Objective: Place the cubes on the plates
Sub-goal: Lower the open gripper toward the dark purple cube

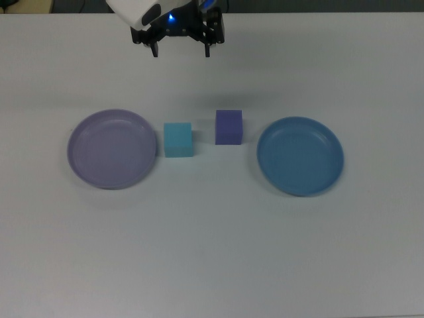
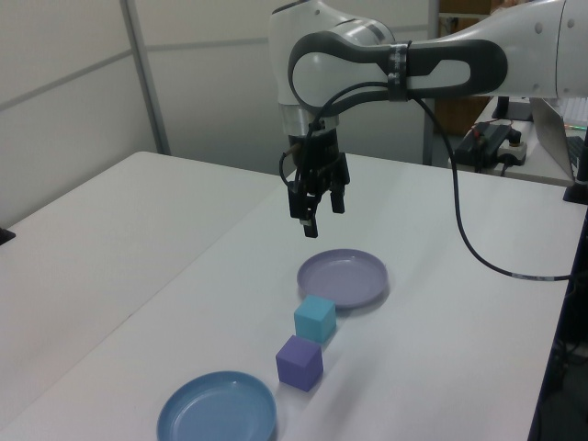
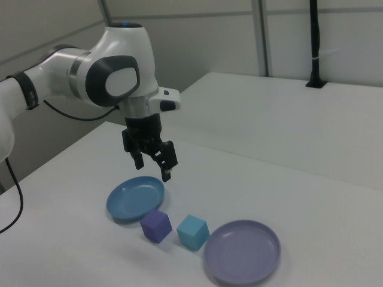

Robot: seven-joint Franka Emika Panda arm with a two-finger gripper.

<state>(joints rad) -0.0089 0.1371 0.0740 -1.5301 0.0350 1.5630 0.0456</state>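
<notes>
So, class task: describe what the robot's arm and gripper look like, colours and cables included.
The arm has glossy white rounded shells with dark grey joint bands. A black cable loops from it down to the table. The gripper is black with two short jaws, and the top view shows a small blue light on it.

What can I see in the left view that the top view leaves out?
Of these two, only the left view shows the arm reaching over the table, its black cable and the wall behind. Only the top view shows both plates as full circles, straight down. Both show the open pincer in the air, the turquoise cube, the purple cube, the lavender plate and the blue plate.
</notes>
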